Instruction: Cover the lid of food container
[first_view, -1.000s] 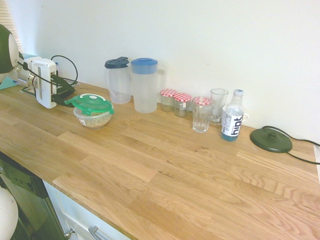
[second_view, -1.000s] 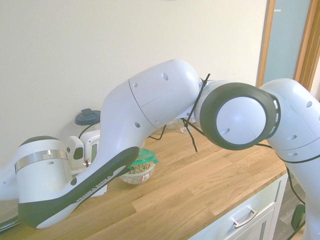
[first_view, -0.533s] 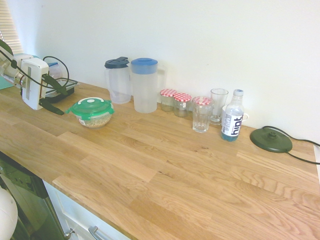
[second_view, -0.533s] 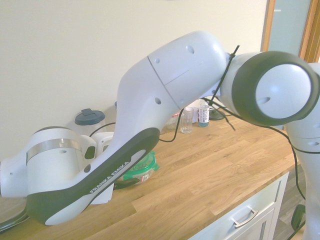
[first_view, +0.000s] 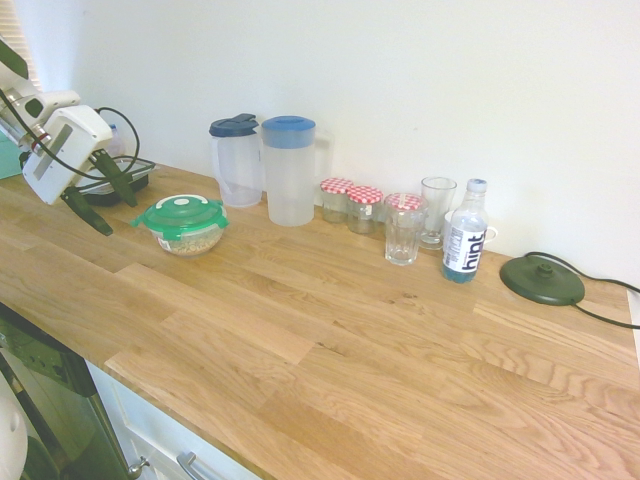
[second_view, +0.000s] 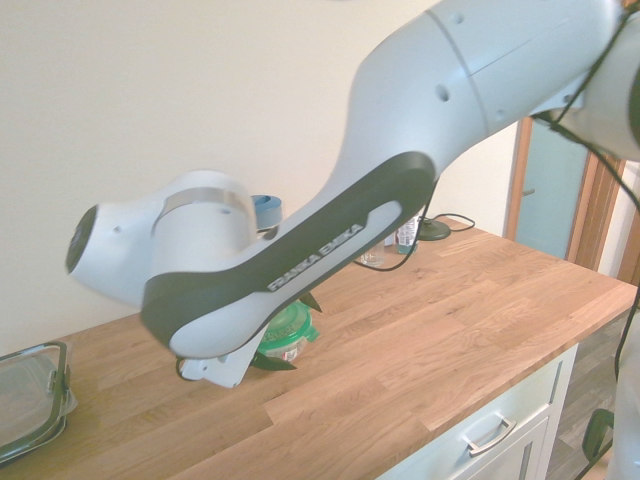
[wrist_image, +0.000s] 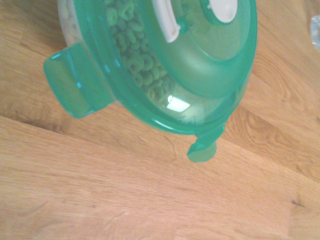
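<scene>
The green round lid (first_view: 182, 213) lies flat on the food container (first_view: 190, 241), a small clear bowl of beige grains, on the wooden counter (first_view: 330, 330). My gripper (first_view: 105, 197) hangs just left of the lid and slightly above it, tilted. It is open, its dark fingers (first_view: 126, 181) spread with nothing between them. In the second exterior view the arm covers most of the lid (second_view: 287, 328). The wrist view shows the lid (wrist_image: 195, 75) from close by, with grains visible through it and two snap tabs sticking out.
A black-rimmed rectangular container (first_view: 122, 171) sits behind the gripper. Two tall clear jugs (first_view: 288, 170) stand by the wall. To their right are red-lidded jars (first_view: 365, 207), glasses (first_view: 404, 228), a water bottle (first_view: 465, 232) and a dark round base (first_view: 542, 280).
The gripper opened and let go of the lid, which settled from tilted to flat on the bowl. The gripper then drew back left, away from it.
</scene>
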